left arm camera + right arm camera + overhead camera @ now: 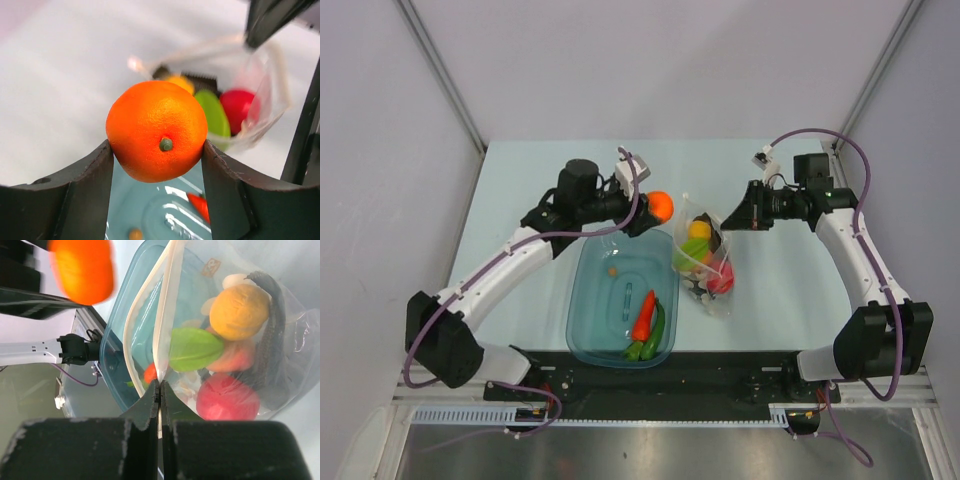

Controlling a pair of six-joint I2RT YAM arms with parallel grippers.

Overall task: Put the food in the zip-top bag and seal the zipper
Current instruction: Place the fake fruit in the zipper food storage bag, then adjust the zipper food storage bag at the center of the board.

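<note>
L gripper [156, 150] grips orange [156, 131] near bag [300, 330] mouth; R gripper [160, 390] pinched shut on bag's zipper [164, 315] edge.

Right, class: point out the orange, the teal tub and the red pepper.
orange [156, 131], left wrist view, middle of its peel.
teal tub [600, 320], top external view, bare floor.
red pepper [644, 316], top external view, middle of its body.

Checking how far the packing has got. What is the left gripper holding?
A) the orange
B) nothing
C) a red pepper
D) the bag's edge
A: the left gripper clamps the orange between its fingers, while the bag is pinched at its edge by the right gripper.
</note>
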